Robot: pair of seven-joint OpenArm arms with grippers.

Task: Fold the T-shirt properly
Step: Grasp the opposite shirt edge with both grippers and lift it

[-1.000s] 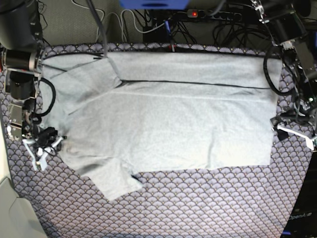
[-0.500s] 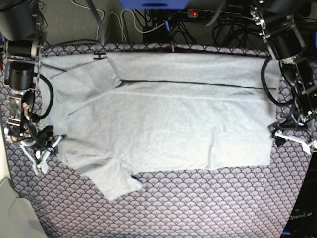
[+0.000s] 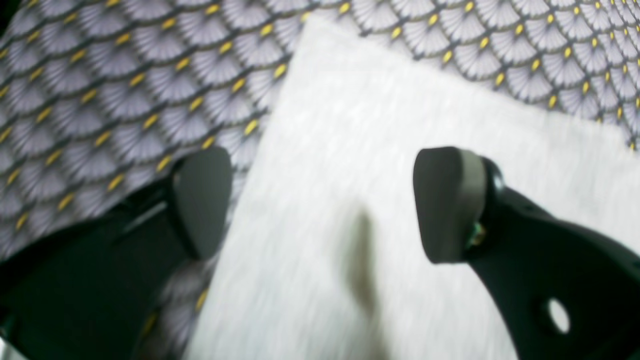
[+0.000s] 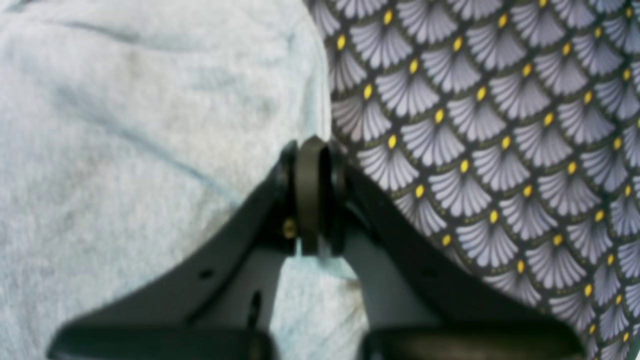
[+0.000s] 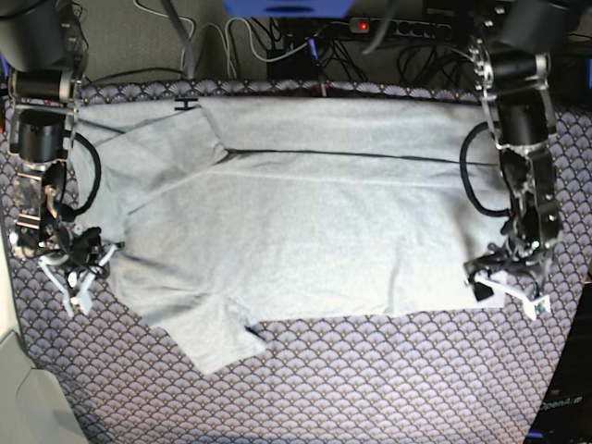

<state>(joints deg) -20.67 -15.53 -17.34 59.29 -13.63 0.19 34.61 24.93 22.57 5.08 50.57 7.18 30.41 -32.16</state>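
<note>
Item 1: T-shirt point(image 5: 305, 231), light grey, lying spread across the tablecloth point(image 5: 370, 388) on the surface.
Item 2: right claw point(image 4: 312, 150), at the shirt's 9 o'clock edge, clenching shut on that edge.
Item 3: left claw point(image 3: 320, 200), hanging released, fingers point(image 3: 445, 200) straddling the 4 o'clock hem corner.

Only faint word "OpenArm" can be read, on dark robot base point(image 5: 561, 404) at bottom-right corner. No other txt readable.
</note>
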